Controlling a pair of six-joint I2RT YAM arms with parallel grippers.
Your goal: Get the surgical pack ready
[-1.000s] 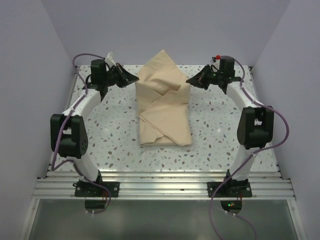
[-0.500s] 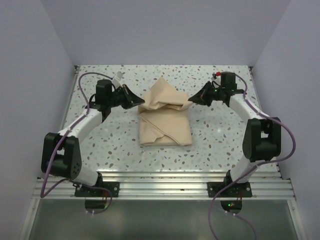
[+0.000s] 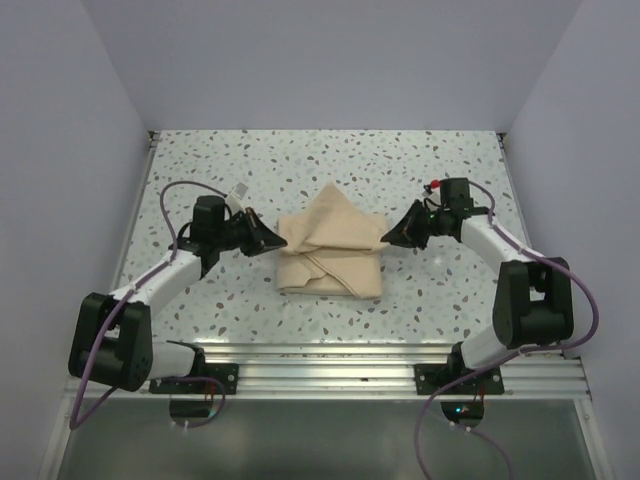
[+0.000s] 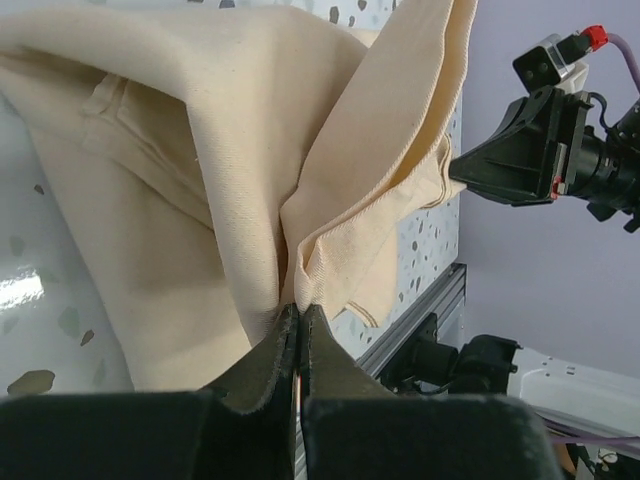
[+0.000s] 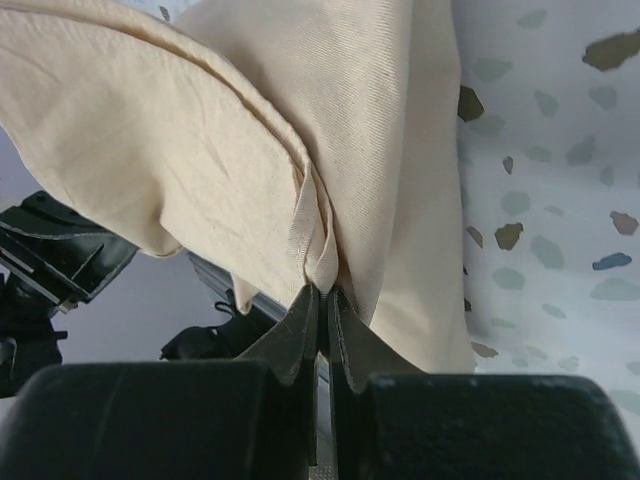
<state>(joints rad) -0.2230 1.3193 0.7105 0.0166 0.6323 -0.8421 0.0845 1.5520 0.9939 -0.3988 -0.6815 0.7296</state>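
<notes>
Tan wrap sheet (image 3: 330,250): I see it folded into a bundle at mid-table, between the two arms, with its far flap lifted into a peak.
Speckled table (image 3: 300,160): I see the near part of the bundle lying flat on it.
Left gripper (image 3: 272,243): jaws pressed together on a gathered fold at the bundle's left edge. My left wrist view shows cloth bunched right at the tips.
Right gripper (image 3: 390,238): jaws pinching a fold at the bundle's right edge. My right wrist view shows cloth pleating into the closed tips.
Arms: both low, reaching inward, with their tips facing each other across the bundle.
Inside of bundle: hidden from me by the cloth.
</notes>
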